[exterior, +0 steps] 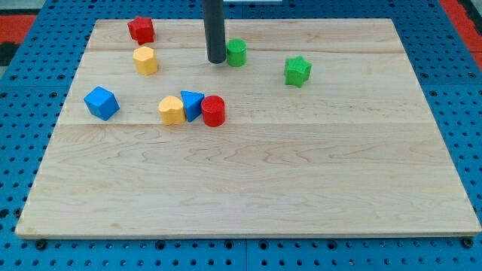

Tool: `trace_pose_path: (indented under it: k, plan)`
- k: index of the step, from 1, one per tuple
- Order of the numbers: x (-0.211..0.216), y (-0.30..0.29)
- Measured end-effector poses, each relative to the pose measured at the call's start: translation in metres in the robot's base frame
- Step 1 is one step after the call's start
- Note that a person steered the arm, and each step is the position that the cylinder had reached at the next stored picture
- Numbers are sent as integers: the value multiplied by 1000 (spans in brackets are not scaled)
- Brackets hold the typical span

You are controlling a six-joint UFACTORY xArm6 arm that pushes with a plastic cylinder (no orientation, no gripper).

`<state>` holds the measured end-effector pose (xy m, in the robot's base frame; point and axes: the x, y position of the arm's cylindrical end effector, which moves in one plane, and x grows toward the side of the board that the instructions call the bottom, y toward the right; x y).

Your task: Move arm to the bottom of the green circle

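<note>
My tip (216, 60) rests on the wooden board (248, 188) just at the view's left of the green circle (236, 53), near the view's top. It is a plain rod with no jaws. No containers appear; a green star (297, 71) lies to the right.

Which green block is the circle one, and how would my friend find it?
Start at the wooden board and look along its top edge to the straight dark rod. Just right of my tip stands the small green round block. The other green block, farther right, is star-shaped with points; this one is smooth.
</note>
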<state>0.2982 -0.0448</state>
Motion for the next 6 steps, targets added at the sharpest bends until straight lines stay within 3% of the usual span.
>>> trace_pose_path:
  k: [1,3,6]
  plan:
    - [0,0]
    - [50,-8]
    - [25,18]
